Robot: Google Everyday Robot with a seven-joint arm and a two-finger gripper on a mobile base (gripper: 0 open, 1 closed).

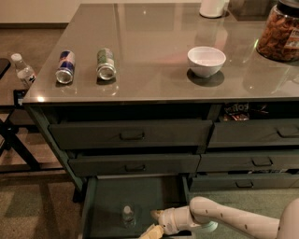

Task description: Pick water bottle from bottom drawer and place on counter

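The water bottle, clear with a white cap, stands upright on the floor of the open bottom drawer, towards its front. My gripper is inside the drawer just to the right of the bottle, a short gap away, with its tan fingers spread apart and nothing between them. The white arm reaches in from the lower right. The glossy grey counter spans the top of the cabinet.
On the counter lie a blue can and a green can on their sides, with a white bowl, a snack jar and a white container. Another clear bottle stands on a side table at left. Two handled drawers sit above the open drawer.
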